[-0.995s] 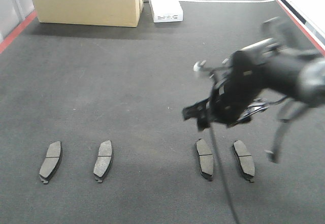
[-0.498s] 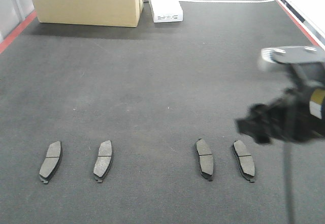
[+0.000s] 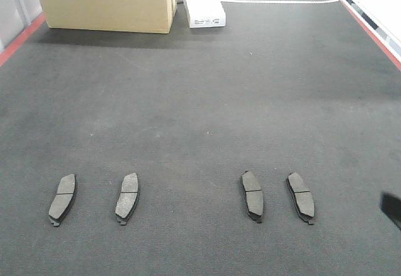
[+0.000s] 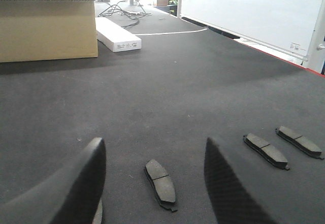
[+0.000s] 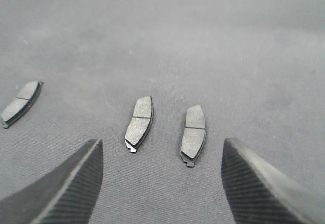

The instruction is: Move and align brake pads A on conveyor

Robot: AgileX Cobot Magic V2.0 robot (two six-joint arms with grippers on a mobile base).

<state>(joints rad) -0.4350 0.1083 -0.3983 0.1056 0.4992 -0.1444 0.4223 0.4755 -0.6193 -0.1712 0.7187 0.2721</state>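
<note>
Change: right arm, which filled the right side of the front view a second ago and sat at its right edge half a second ago, has pulled almost out of that view; only a dark sliver (image 3: 392,209) shows at the right edge. Pads have not shifted.
Right gripper (image 5: 162,183): fingers (image 5: 66,188) spread wide apart, released, holding nothing; raised off the belt, looking down on three pads.
Left gripper (image 4: 152,183): fingers (image 4: 81,183) also spread wide, released, empty; raised over the belt, with one pad seen in the gap between them.
Pad 1 (image 3: 62,198): far left of the row in the front view, flat on the conveyor, long axis running away from the camera, top leaning slightly right.
Pad 2 (image 3: 127,197): near pad 1 on its right, same lie and lean; it is the pad (image 4: 161,183) between the left fingers in the left wrist view.
Pad 3 (image 3: 252,195): well apart from pad 2 on the right, top leaning slightly left.
Pad 4 (image 3: 301,196): near pad 3 on its right, close to parallel with it.
Row: all four level with pad 1, in two pairs with a wide gap in the middle; none touching.
Conveyor (image 3: 200,101): dark textured belt, red strips at both edges.
Box (image 3: 105,2): cardboard, far beyond pad 1, on the belt's far end.
White case (image 3: 202,0): just right of the box.
</note>
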